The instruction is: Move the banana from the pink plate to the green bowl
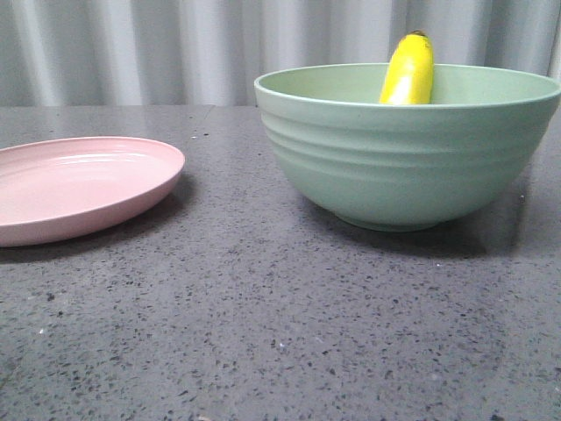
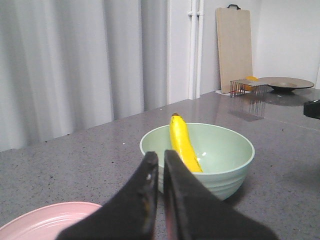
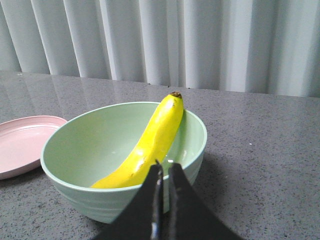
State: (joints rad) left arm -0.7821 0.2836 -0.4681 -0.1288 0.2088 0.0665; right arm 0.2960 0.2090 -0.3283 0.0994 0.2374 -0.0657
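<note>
The yellow banana [image 1: 408, 72] lies inside the green bowl [image 1: 403, 158], its dark tip leaning up over the far rim. It also shows in the left wrist view [image 2: 183, 145] and the right wrist view [image 3: 150, 145]. The pink plate [image 1: 79, 186] sits empty at the left of the table. My left gripper [image 2: 161, 156] is shut and empty, raised above the table short of the bowl [image 2: 220, 165]. My right gripper [image 3: 165, 167] is shut and empty, just outside the bowl's near rim [image 3: 75, 187]. No gripper shows in the front view.
A grey speckled table [image 1: 263, 333] carries both dishes, with pale curtains behind. In the left wrist view a wooden board [image 2: 234, 50], a wire rack [image 2: 242, 87] and a dark dish [image 2: 286, 83] stand far back. The pink plate also shows in the wrist views [image 2: 45, 222] [image 3: 22, 145].
</note>
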